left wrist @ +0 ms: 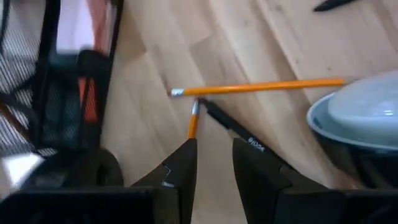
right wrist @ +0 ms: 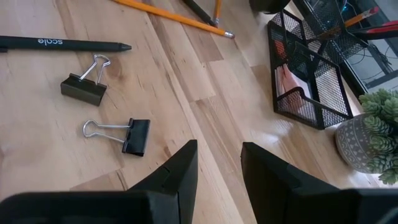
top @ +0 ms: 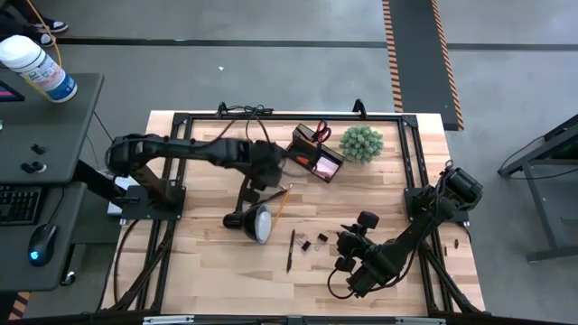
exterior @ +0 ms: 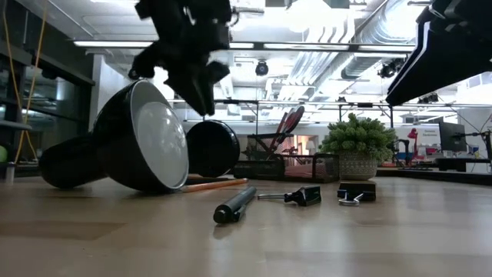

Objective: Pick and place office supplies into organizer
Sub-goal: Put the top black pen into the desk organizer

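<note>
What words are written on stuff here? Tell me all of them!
"scale" – printed in white on the black pen lying on the table.
White letters on another dark pen near the left gripper – too blurred to read.
Label on the white bottle – too small to read.

1. Grey concrete floor (top: 271, 77) surrounds the wooden table (top: 208, 262).
2. Orange-black hazard tape (top: 394, 54) crosses the far floor.
3. A side desk (top: 36, 153) with keyboard (top: 18, 203) stands left.
4. Ceiling ducts (exterior: 361, 46) hang overhead.
</note>
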Robot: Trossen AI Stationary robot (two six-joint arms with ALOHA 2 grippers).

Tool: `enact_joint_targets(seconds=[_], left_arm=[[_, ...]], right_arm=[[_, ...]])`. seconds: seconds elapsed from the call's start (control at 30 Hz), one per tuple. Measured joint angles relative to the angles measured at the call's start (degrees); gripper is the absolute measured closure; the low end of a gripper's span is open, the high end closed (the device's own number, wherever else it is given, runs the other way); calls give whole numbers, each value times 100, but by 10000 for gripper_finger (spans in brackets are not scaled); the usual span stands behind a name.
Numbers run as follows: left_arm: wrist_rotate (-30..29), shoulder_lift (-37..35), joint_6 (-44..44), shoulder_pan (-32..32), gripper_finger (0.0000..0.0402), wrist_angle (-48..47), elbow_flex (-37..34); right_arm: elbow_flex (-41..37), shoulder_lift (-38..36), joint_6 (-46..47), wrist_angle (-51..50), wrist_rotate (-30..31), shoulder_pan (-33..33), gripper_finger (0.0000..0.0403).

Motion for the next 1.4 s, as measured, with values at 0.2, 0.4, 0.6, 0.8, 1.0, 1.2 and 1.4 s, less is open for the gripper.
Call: enact_joint_targets(seconds=[0.2, 0.4, 0.6, 0.8, 1.0, 1.2, 1.4], left_arm=[[172, 0, -798, 382, 309, 181, -250], [48, 9, -1991, 201, 309, 255, -285], [-136, 152, -2573, -134, 309, 162, -28], [-546, 637, -2901, -366, 309, -193, 474], [-543, 1021, -3224, -344, 309, -276, 762], [-540, 1261, -3220, -346, 309, -275, 1017], [-539, 1609, -3255, -346, 309, -563, 1208]], right_arm=[[0, 0, -61, 1, 45, 0, 289], [0, 0, -124, 20, 83, 0, 289], [0, 2, -122, 26, 76, -4, 289], [0, 2, -120, 99, 71, -4, 289], [0, 2, -153, 105, 70, -4, 289], [0, 2, -168, 83, 68, -2, 289], [0, 2, -230, 81, 66, -2, 289]])
